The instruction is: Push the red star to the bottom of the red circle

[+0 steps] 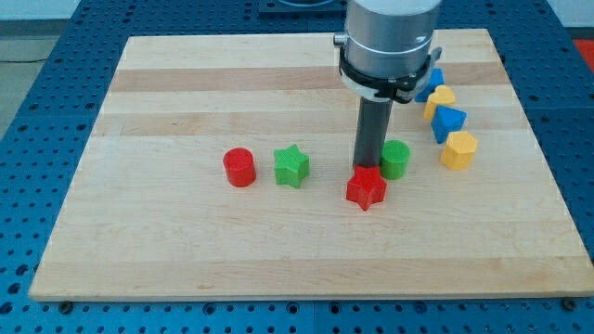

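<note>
Pale wooden board surface (186, 250) on blue pegboard. Rod-type end effector, nothing to grasp with; my tip (368, 171) touching top edge of red plastic star block (367, 189). Red plastic cylinder block (238, 167) well left, green plastic star block (292, 166) between. Push step looks early. Next: shove star leftward, passing below green star.
</note>
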Controlling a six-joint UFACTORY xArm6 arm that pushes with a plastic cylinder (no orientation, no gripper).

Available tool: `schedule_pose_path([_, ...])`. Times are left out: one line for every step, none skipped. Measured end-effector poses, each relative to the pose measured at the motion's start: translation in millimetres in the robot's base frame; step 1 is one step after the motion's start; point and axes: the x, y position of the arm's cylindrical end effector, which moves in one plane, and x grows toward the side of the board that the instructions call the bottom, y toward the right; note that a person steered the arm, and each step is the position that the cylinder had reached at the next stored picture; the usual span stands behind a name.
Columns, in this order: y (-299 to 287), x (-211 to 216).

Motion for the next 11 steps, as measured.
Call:
schedule_pose_path([1,15])
schedule_pose_path([3,25])
schedule_pose_path([25,25])
schedule_pose_path([37,28])
schedule_pose_path([36,52])
schedule_pose_path([28,69])
schedule_pose_path([-12,68])
schedule_pose_path([-53,61])
schedule_pose_path([-62,33])
schedule_pose_path([-63,13])
schedule_pose_path([-89,14])
